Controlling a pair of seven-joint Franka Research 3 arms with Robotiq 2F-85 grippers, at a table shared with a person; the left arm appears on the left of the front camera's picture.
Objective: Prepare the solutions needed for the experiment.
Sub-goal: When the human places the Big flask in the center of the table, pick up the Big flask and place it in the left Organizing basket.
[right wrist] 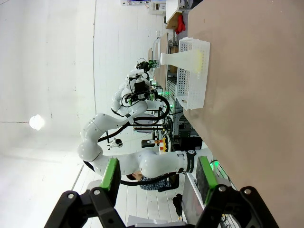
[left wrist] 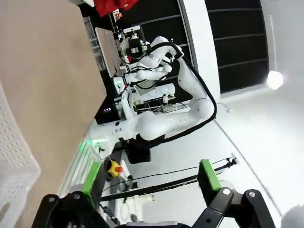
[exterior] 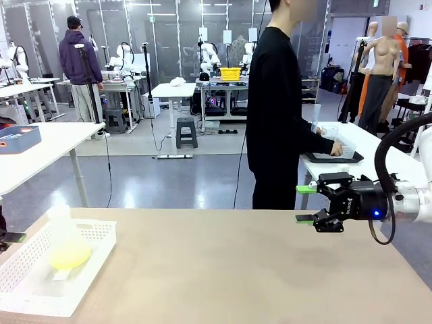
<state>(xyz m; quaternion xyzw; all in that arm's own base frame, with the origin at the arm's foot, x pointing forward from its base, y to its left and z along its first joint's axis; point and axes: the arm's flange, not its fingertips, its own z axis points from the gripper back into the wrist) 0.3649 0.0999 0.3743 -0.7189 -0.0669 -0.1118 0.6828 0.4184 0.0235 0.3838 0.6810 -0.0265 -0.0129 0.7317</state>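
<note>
A translucent conical flask [exterior: 65,239] stands in a white perforated basket [exterior: 94,260] at the table's near left, with a shallow layer of pale yellow solution [exterior: 69,256] in it. One green-padded fingertip [exterior: 15,237] of my left gripper shows at the picture's left edge, beside the basket. In the left wrist view my left gripper [left wrist: 151,176] is open and holds nothing. My right gripper [exterior: 305,204] hovers open over the table's right side, pointing left, far from the flask. Its wrist view shows the right gripper [right wrist: 158,173] with nothing in it, and the flask [right wrist: 183,58] in the basket [right wrist: 194,80] far off.
A person [exterior: 277,108] stands beyond the table's far edge, turned to a side table at the right. Their hand [exterior: 335,148] is at a black tray [exterior: 331,157] holding clear containers. The wide tan tabletop [exterior: 223,270] lies bare between the basket and my right gripper.
</note>
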